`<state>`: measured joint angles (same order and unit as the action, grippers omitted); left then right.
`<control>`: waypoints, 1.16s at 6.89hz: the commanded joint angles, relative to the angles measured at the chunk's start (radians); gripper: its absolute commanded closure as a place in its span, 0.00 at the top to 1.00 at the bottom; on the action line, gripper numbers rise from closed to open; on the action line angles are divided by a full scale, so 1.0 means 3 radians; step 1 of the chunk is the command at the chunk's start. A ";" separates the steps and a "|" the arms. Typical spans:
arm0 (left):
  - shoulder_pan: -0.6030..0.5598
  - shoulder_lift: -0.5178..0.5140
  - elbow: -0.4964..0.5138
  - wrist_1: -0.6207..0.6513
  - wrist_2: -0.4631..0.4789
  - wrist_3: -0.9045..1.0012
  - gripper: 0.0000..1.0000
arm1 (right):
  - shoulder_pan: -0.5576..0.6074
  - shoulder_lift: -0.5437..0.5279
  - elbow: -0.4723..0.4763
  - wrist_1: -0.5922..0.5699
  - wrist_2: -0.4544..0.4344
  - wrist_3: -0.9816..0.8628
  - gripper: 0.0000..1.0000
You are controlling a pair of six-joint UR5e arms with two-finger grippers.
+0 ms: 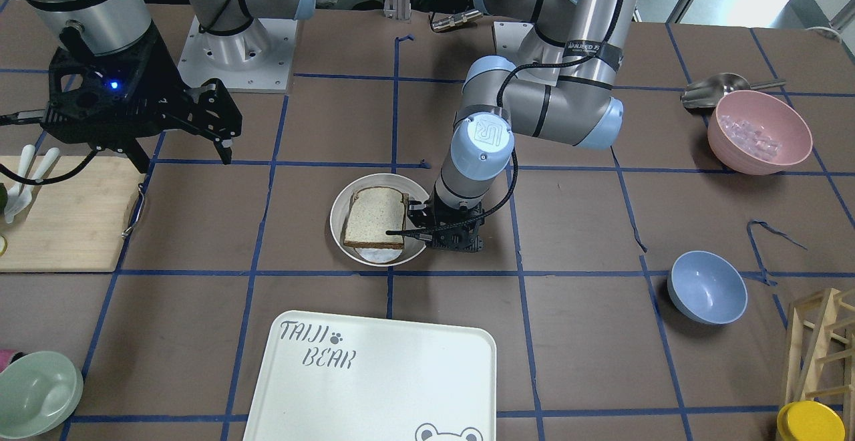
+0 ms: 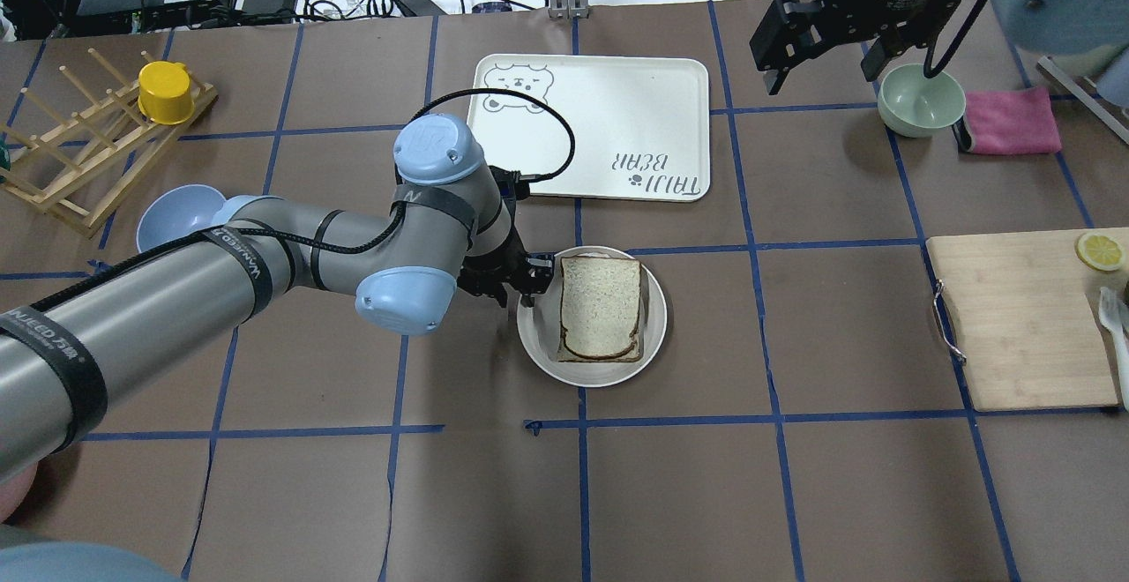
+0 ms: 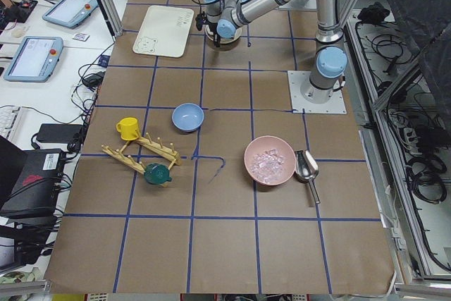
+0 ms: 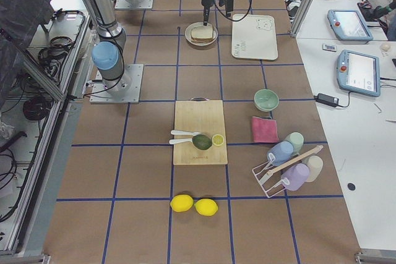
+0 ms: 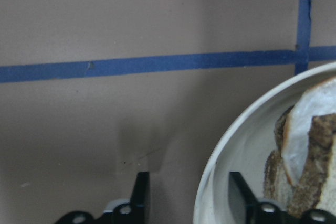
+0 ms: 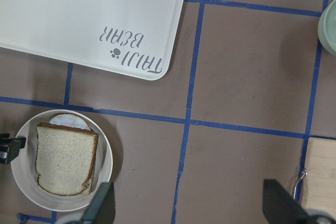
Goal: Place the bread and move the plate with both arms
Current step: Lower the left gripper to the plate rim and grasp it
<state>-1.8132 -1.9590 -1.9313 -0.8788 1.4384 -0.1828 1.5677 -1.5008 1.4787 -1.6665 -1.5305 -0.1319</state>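
The bread [image 2: 600, 307], a speckled slice with a dark crust, lies flat on the round white plate [image 2: 538, 348] at the table's middle. A paler layer peeks out from under it [image 1: 377, 254]. My left gripper [image 2: 529, 280] is low at the plate's left rim. In the left wrist view its open fingers [image 5: 140, 195] straddle the rim [image 5: 218, 156], one outside and one inside, next to the bread [image 5: 312, 150]. My right gripper [image 2: 818, 57] hangs high, open and empty, far from the plate. Its wrist view shows the bread [image 6: 65, 158] on the plate [image 6: 107, 169].
The white "TAIJI BEAR" tray [image 2: 591, 123] lies just beyond the plate. A pale green bowl [image 2: 920, 99] and pink cloth [image 2: 1010, 121] sit under the right arm. A cutting board [image 2: 1023, 317] is at right, a blue bowl [image 2: 172, 212] and a wooden rack [image 2: 79, 167] at left.
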 commanded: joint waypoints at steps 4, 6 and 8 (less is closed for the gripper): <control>0.0082 0.0092 0.0183 -0.0097 -0.0160 0.0093 0.00 | 0.0000 -0.0003 -0.0005 0.0012 -0.0001 0.0106 1.00; 0.0169 0.0118 0.0393 -0.0311 -0.0279 0.0093 0.00 | -0.0005 0.0002 -0.0046 0.0089 -0.0001 0.0205 1.00; 0.0286 0.0138 0.0536 -0.0430 -0.0437 0.0093 0.00 | 0.0000 -0.0003 -0.0036 0.0079 -0.0001 0.0210 1.00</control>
<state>-1.7464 -1.9221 -1.7953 -0.9895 1.3412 -0.1550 1.5669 -1.5012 1.4654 -1.6417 -1.5309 -0.0710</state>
